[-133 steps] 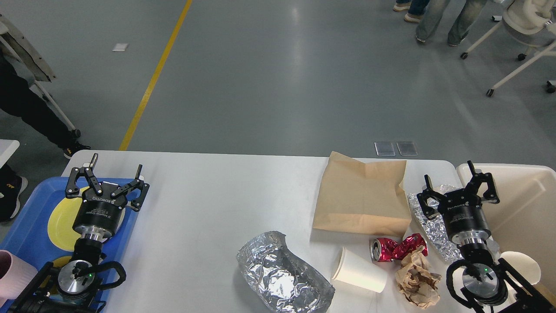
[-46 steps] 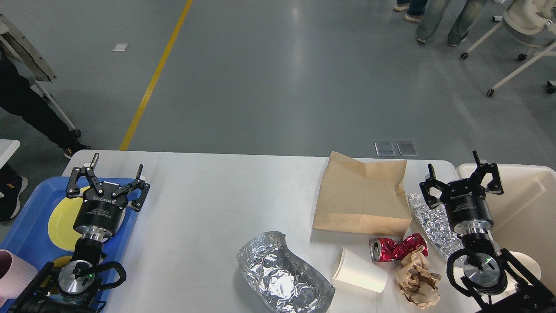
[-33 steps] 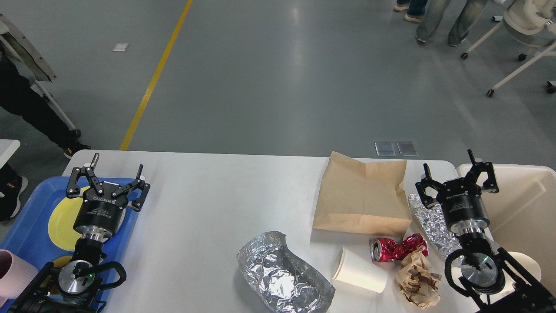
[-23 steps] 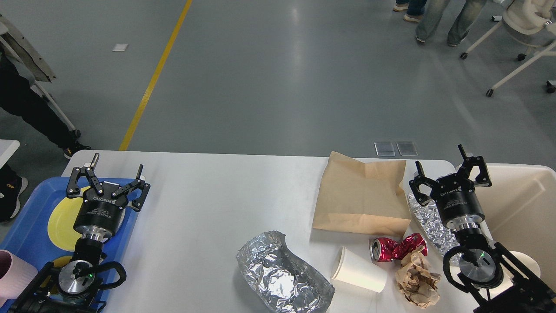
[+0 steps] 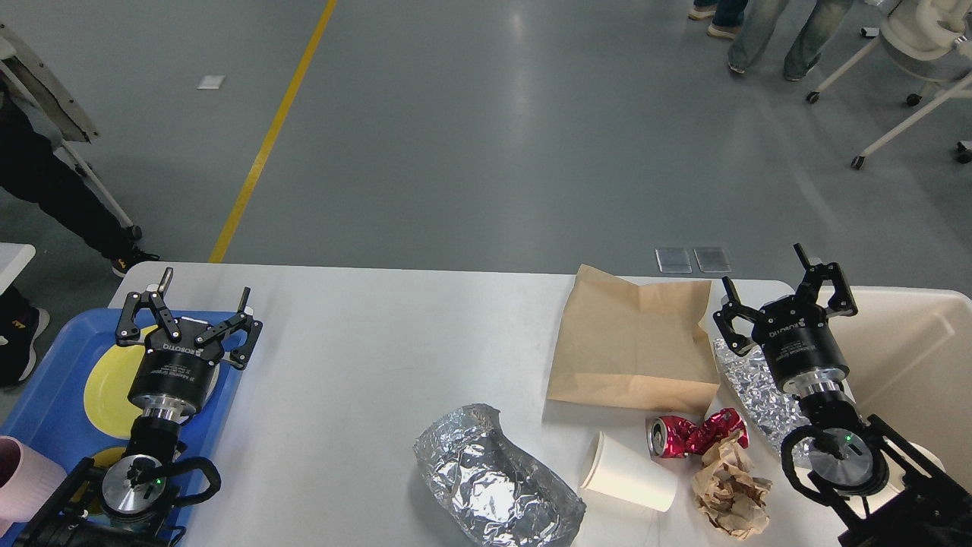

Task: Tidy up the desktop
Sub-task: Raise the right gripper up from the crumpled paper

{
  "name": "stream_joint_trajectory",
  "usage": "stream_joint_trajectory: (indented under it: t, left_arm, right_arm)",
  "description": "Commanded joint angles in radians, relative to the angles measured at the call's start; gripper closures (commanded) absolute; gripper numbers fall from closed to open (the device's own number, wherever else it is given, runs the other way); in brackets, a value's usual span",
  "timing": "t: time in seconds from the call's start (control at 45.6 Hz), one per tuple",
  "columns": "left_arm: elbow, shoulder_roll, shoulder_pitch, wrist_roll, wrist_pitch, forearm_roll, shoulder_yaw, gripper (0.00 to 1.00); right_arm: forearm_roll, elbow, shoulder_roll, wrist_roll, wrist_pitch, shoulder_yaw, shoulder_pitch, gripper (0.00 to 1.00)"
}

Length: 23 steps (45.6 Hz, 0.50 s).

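The white desktop (image 5: 364, 357) holds litter on its right half: a flat brown paper bag (image 5: 630, 342), a crushed red can (image 5: 695, 434), a tipped white paper cup (image 5: 626, 472), a crumpled brown paper ball (image 5: 729, 492), a foil container (image 5: 493, 479) at the front middle, and a foil sheet (image 5: 752, 384) partly under my right arm. My right gripper (image 5: 763, 285) is open and empty above the table's far right corner, beside the bag. My left gripper (image 5: 203, 290) is open and empty over the blue tray's far edge.
A blue tray (image 5: 45, 395) at the left holds a yellow plate (image 5: 110, 380) and a pink cup (image 5: 26, 479). A cream bin (image 5: 911, 357) stands off the table's right edge. People's legs and a wheeled chair frame stand on the floor beyond.
My right gripper has moved up and to the left, from over the foil sheet beside the bin toward the table's far right corner. The left arm and the litter have not moved.
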Motion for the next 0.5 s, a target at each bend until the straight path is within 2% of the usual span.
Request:
stream_joint_trajectory:
  t: [0.0,0.482]
  left_arm:
    - [0.001,0.0,0.0,0.0,0.0,0.0,0.0,0.03]
    - [-0.001,0.0,0.0,0.003,0.0,0.0,-0.002,0.03]
  right_arm:
    - [0.0,-0.001,-0.002,0.001,-0.015,0.003,-0.001,0.0]
    - [0.0,0.001,-0.083,0.001,-0.16,-0.017,0.048,0.0]
